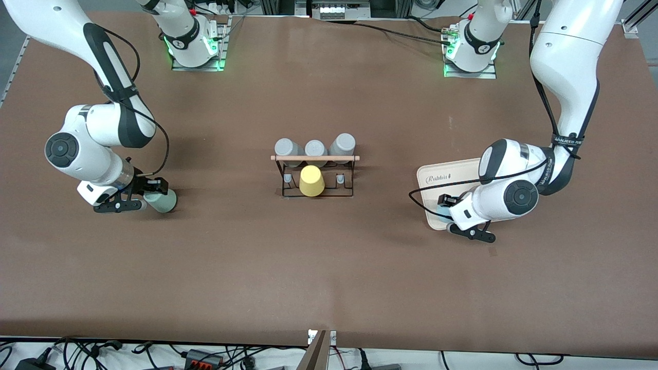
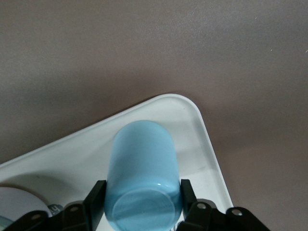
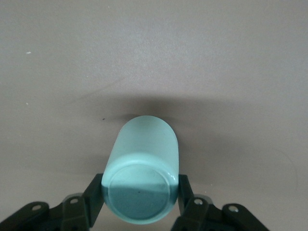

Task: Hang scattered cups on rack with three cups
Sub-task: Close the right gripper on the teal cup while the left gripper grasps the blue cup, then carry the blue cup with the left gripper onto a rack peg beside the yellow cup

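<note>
Both cups look light, smooth and likely slippery: the right gripper (image 3: 139, 199) is closed on the mint cup (image 3: 142, 178) over the counter (image 3: 154, 57), and the left gripper (image 2: 142, 202) clamps the blue cup (image 2: 143, 178) on the tray (image 2: 192, 125), each squeezed across the sidewall near its base.

A brown table (image 1: 329, 267) carries everything. At its middle stands the black wire rack (image 1: 315, 177) with a wooden rod across its top; toward the left arm's end lies a beige tray (image 1: 434, 177), and toward the right arm's end a mint green cup (image 1: 163, 201) is held just above the tabletop. The two arms' bases stand along the table's edge farthest from the front camera.
</note>
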You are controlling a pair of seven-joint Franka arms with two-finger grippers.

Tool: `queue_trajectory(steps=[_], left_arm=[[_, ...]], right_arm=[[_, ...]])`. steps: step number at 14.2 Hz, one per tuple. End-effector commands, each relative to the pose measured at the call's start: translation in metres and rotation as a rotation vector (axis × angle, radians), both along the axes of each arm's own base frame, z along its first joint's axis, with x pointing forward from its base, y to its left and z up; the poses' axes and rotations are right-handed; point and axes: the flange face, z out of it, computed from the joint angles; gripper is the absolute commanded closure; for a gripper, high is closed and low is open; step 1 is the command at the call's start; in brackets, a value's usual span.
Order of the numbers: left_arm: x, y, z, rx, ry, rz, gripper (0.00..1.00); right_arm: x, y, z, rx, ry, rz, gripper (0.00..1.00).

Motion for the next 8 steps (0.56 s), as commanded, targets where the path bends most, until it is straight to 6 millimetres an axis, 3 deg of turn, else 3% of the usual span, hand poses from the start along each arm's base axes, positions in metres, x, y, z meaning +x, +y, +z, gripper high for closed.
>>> queue_trajectory(steps=[1, 4, 8], left_arm=[[0.007, -0.004, 0.02, -0.001, -0.043, -0.079, 0.99], [0.022, -0.026, 0.065, -0.018, -0.046, -0.179, 0.99], [0.023, -0.102, 0.143, -0.039, -0.05, -0.105, 0.99]], right_arm=[[0.011, 0.001, 0.027, -0.009, 0.011, 0.02, 0.63], [0.025, 0.018, 0.066, -0.016, 0.049, 0.036, 0.63], [0.039, 0.037, 0.105, -0.022, 0.059, 0.027, 0.63]])
